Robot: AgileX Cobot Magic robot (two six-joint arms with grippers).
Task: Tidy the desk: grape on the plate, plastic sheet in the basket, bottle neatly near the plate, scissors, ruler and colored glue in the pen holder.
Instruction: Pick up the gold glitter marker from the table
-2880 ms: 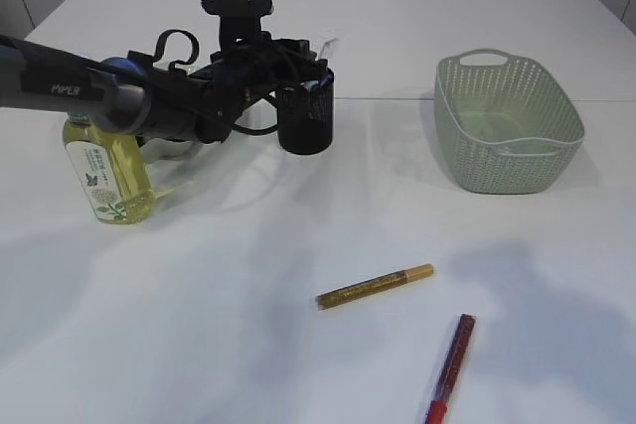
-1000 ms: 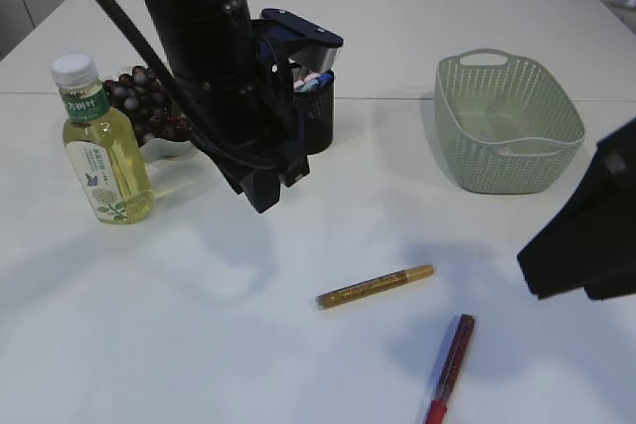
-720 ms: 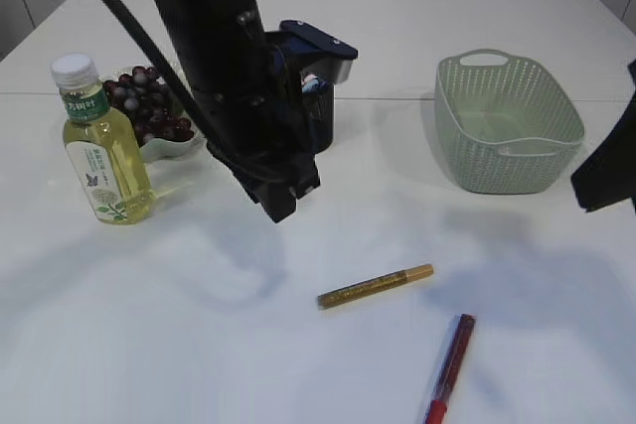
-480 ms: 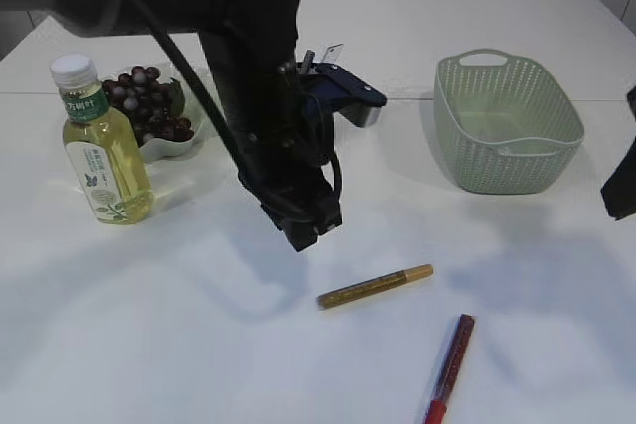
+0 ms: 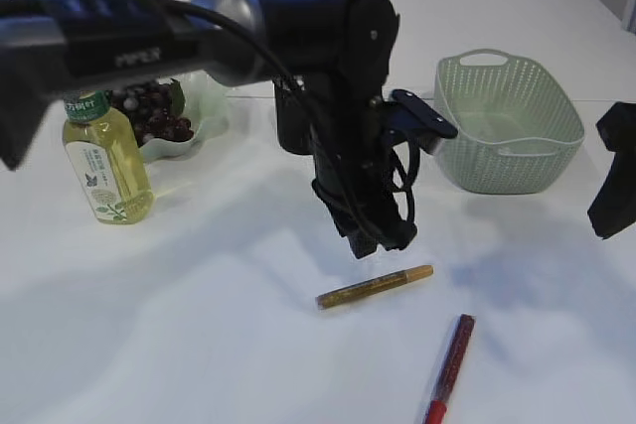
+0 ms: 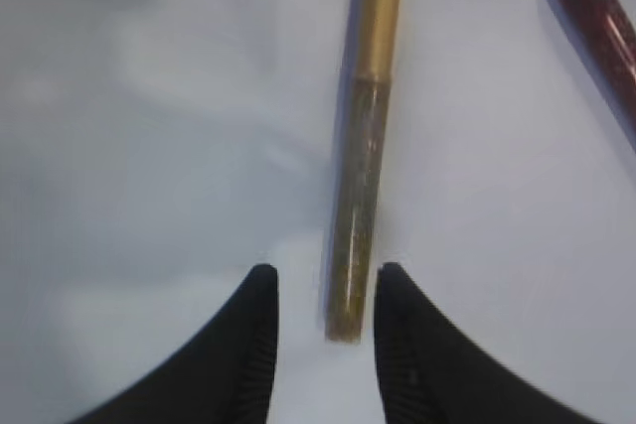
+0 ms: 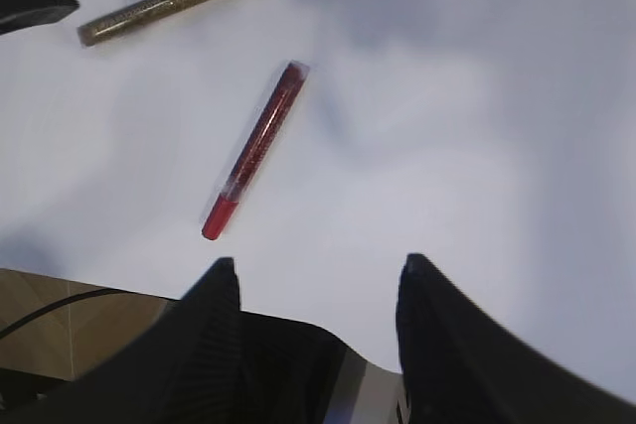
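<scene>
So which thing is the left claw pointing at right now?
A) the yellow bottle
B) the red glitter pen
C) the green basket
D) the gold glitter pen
D. In the left wrist view the left claw hangs open right over one end of the gold glitter pen, which lies flat on the table; the red glitter pen sits off to the side.
</scene>
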